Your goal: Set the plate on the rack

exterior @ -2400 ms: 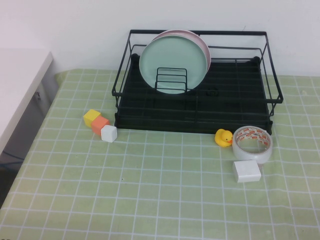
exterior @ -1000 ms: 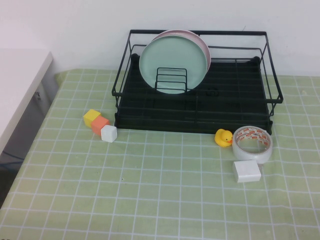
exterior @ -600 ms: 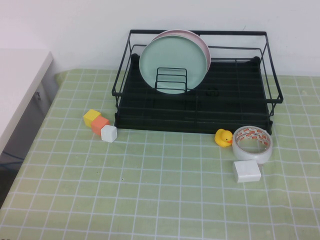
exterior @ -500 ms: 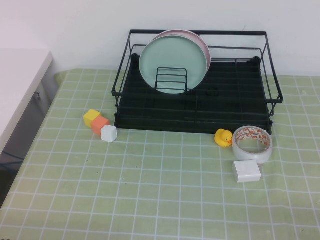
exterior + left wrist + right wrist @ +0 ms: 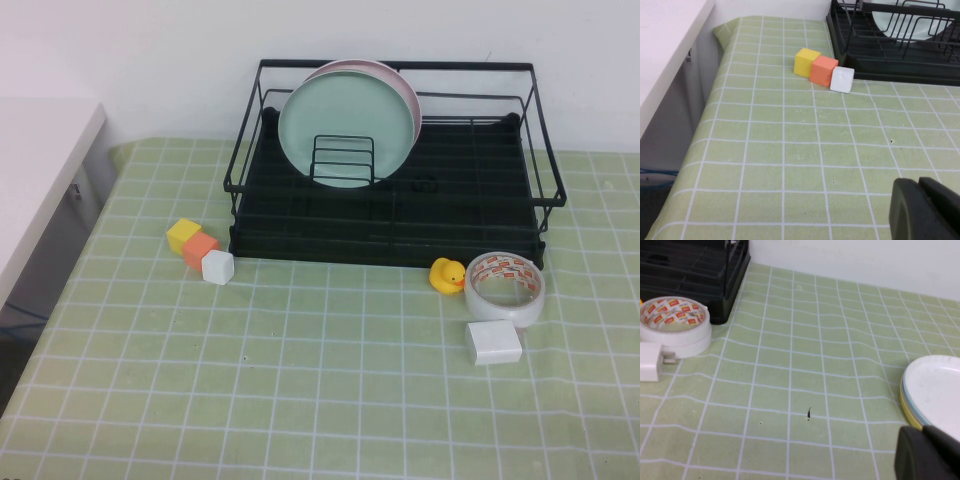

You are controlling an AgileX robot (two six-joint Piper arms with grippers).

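The plate (image 5: 345, 128) already stands upright in the rack (image 5: 395, 165) before a pink plate (image 5: 405, 85), so both grippers, left gripper (image 5: 927, 207) and right gripper (image 5: 927, 454), fingers closed and empty, should just hold off high over the surface (image 5: 300, 380).

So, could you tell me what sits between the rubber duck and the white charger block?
In the high view, the tape roll sits partly between the duck and the charger block, offset right; otherwise bare cloth.
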